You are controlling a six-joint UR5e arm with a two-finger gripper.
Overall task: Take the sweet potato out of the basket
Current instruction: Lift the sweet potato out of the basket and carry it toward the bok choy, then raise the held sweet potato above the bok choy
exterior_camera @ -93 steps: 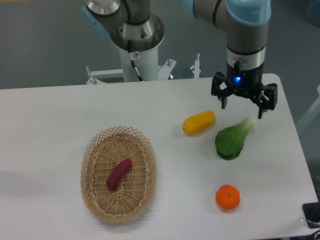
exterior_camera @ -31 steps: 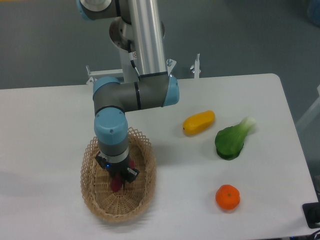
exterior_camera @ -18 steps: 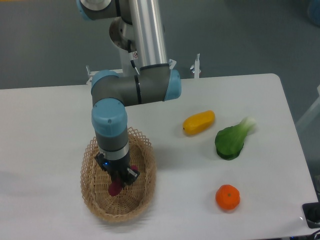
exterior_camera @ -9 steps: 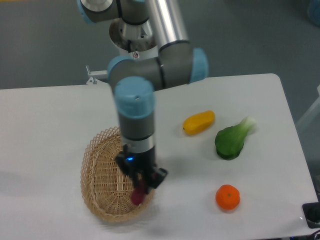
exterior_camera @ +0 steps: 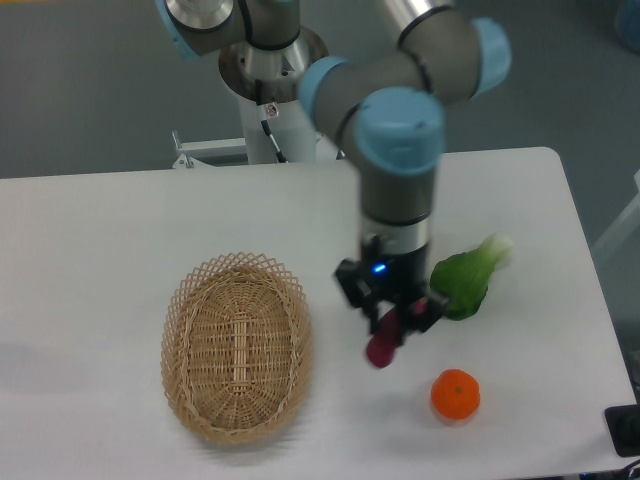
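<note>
My gripper (exterior_camera: pixel 390 322) is shut on the sweet potato (exterior_camera: pixel 381 347), a small magenta-purple tuber that hangs from the jaws above the white table, right of the basket. The basket (exterior_camera: pixel 237 345), an oval of tan woven straw, sits at the front left and holds nothing. The gripper is well to the right of the basket's rim, between it and the green vegetable.
A green leafy vegetable (exterior_camera: pixel 464 280) lies just right of the gripper. An orange (exterior_camera: pixel 455 394) sits at the front right, close below the gripper. The arm hides the spot where the yellow vegetable lay. The robot base (exterior_camera: pixel 272 120) stands at the back.
The gripper has lifted the sweet potato out of the basket and carried it right, over the table near the green vegetable. The basket is left empty.
</note>
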